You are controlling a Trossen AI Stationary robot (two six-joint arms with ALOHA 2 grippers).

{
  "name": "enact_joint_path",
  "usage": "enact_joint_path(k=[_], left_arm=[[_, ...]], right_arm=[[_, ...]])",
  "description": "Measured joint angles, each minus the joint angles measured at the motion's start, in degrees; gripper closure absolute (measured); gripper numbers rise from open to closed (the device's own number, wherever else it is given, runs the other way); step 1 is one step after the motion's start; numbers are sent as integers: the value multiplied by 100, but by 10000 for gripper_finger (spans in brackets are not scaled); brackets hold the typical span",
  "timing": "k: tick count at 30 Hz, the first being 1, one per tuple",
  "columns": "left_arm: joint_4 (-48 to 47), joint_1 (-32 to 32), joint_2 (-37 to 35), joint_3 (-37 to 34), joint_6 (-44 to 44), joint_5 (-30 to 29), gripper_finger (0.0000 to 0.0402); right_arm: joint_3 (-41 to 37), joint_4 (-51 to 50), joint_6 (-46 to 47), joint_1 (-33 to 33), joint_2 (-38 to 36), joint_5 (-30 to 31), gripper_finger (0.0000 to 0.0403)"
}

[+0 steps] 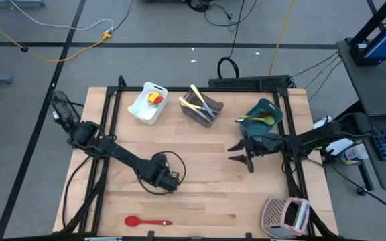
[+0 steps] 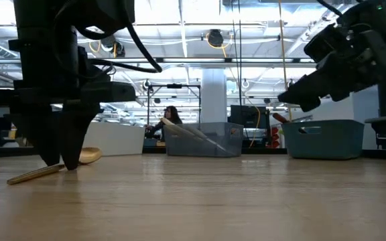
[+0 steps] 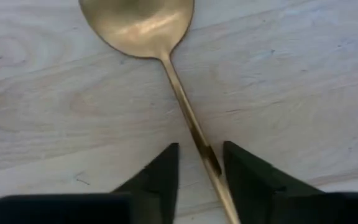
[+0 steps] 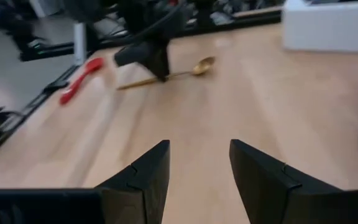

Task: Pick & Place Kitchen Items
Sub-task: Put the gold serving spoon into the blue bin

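The left tool [image 3: 201,171] is down at the tabletop [image 1: 206,194], its two fingers standing on either side of the gold ladle's [image 3: 166,56] thin handle — part-way spread, with a little gap still showing on each side. The left arm reaches low from the far left corner toward the middle of the tabletop, its wrist tipped straight down. The ladle lies flat on the wood, bowl pointing away from the wrist.

The right tool [image 4: 197,168] hangs above the tabletop on the right, just near of the teal tub [image 1: 265,114], fingers spread and holding nothing; its arm comes in level from the right edge.

A red spoon [image 1: 146,221] lies alone near the front edge, left of centre. At the near right corner sits a pink perforated basket [image 1: 285,215] with things in it. Along the far side stand a white tub [image 1: 147,103] with red and yellow utensils, a grey tub [image 1: 202,107] with cream-handled pieces, and the teal tub with green and orange ones.

Beyond the tabletop — a bright workshop with ceiling lights, cables on the floor, and a person [image 2: 171,117] seated far back.
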Motion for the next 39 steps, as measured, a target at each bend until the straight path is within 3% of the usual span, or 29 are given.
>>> enact_joint_path(k=[5,7,12,16,24,34,39], left_arm=[[124,26,7,-6,446,-161,372],[205,26,0,-1,650,-231,389],[110,38,-132,243,1078,-331,391],[330,109,-539,588,1651,-918,393],[1051,795,-767,1439,4086,-1201,394],[2055,2027,-730,2300,6751,60,397],[2248,2479,-723,2480,7128,768,395]], right_arm=[[-1,140,55,598,162,215,243],[-1,213,53,807,195,463,243],[-1,310,121,1170,183,573,243],[0,343,202,1449,44,291,243],[1,-390,238,2077,-10,298,243],[-1,-915,927,2652,-10,311,243],[-1,-860,1578,2846,-10,-219,243]])
